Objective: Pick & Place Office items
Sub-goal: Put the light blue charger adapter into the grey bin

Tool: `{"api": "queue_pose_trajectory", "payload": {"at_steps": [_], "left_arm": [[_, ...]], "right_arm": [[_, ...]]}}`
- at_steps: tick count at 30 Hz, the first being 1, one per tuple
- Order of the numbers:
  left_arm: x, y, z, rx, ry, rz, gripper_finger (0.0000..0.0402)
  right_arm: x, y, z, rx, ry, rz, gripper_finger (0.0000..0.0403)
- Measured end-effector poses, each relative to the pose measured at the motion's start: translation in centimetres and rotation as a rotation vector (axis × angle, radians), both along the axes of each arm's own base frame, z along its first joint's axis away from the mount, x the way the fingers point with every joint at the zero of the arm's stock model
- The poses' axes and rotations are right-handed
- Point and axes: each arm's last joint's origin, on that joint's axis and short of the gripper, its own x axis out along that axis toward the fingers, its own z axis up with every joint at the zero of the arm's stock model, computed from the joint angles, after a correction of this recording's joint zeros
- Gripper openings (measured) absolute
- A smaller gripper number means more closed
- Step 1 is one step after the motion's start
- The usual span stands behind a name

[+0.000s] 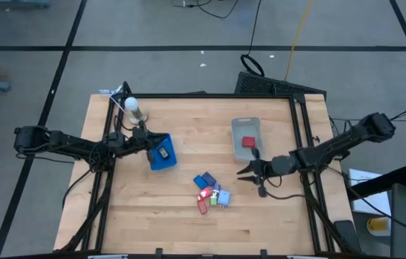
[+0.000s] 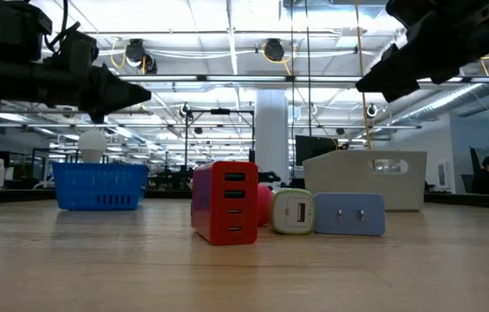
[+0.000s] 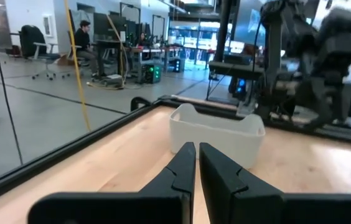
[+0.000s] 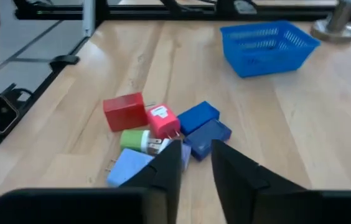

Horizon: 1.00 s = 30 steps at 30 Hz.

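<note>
Looking at the desk first, it's a big wooden top with the blue basket toward the left arm and the clear bin toward the right one, a red piece already sitting inside that bin. The stuff left to sort, the little chargers and plug blocks, is heaped in a tight pile mid-desk, just beside the right pincer. From its wrist view that pincer hangs above the pile with its fingers slightly parted and nothing between them. I'd say the trick here is picking an outer piece, like the dark blue block closest to the fingers, opening wider before dropping, and coming straight down so the neighbors touching it don't get shoved around. The left pincer is pressed together, empty, parked over the basket, so it's out of the way.
</note>
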Motion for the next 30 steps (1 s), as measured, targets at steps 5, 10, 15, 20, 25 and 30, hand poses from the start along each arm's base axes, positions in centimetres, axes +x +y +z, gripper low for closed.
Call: {"api": "queue_pose_trajectory", "payload": {"at_steps": [5,10,15,20,25,30], "left_arm": [[0.0,0.0,0.2,-0.047,-0.033,-0.003,0.0026],[0.0,0.0,0.2,-0.064,-0.038,-0.007,0.0026],[0.0,0.0,0.0,-0.074,-0.026,-0.008,0.0026],[0.0,0.0,-0.2,-0.076,-0.008,-0.007,0.0026],[0.0,0.0,0.3,0.018,-0.031,0.000,0.0026],[0.3,0.0,1.0,0.076,-0.039,0.006,0.0026]], "right_arm": [[0.0,1.5,-0.7,0.061,0.011,-0.072,0.0155],[0.4,3.3,-0.9,0.065,-0.027,-0.084,0.0203],[1.6,5.2,-0.4,-0.033,0.042,-0.149,0.0215],[2.9,6.4,0.0,-0.056,0.107,-0.221,0.0231],[4.3,7.3,0.3,-0.041,0.118,-0.227,0.0265],[6.3,8.4,0.2,-0.031,0.117,-0.267,0.0297]]}}
